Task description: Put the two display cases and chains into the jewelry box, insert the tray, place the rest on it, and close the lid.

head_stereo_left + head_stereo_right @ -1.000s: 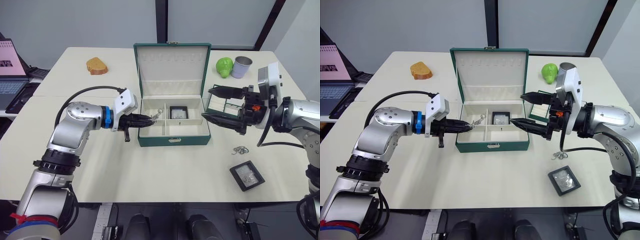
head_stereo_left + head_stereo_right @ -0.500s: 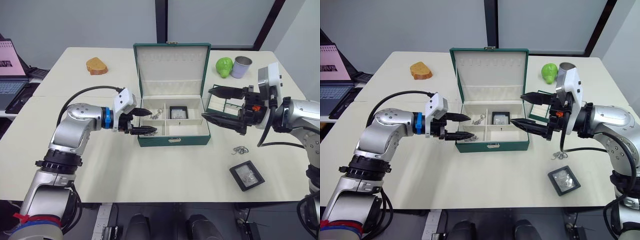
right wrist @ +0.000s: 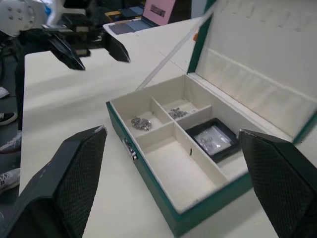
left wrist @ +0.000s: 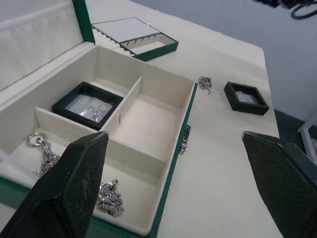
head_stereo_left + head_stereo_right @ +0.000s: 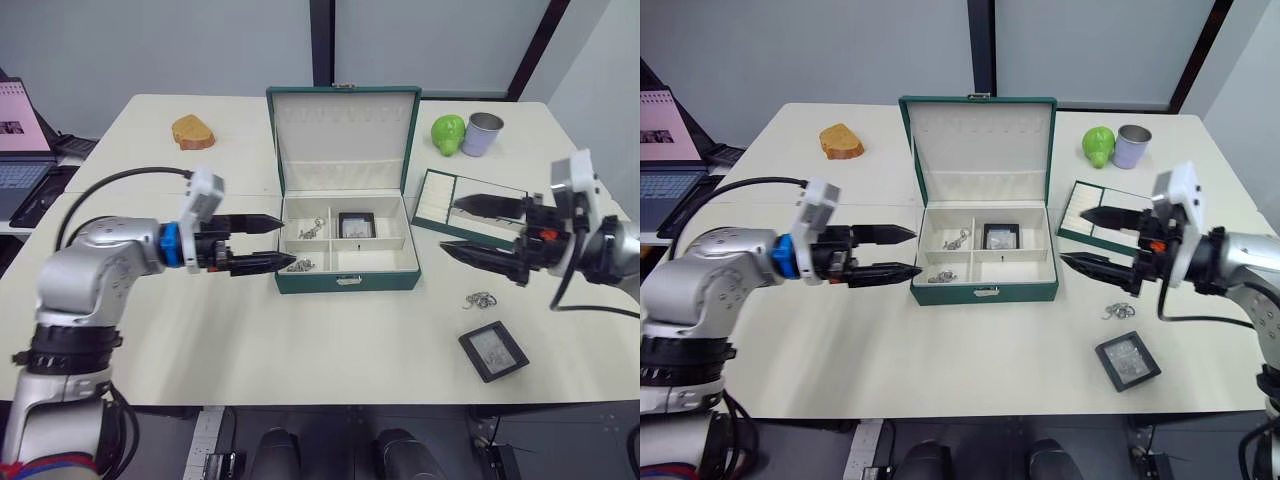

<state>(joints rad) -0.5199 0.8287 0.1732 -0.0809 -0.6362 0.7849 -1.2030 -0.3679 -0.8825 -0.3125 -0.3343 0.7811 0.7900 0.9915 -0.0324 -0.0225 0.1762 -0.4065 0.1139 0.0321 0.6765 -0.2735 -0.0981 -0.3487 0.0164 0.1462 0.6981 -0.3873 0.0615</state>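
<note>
Silver chain [image 5: 481, 299] and case [image 5: 493, 351], lower right, wait on the worktop [image 5: 330, 340]; both open pincers, left [image 5: 272, 243] and right [image 5: 458, 227], are empty, so I judge the right one takes them next.

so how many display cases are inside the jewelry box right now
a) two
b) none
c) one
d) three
c) one display case sits in a rear compartment of the jewelry box, while the other display case lies out on the table near the robot's right arm.
</note>
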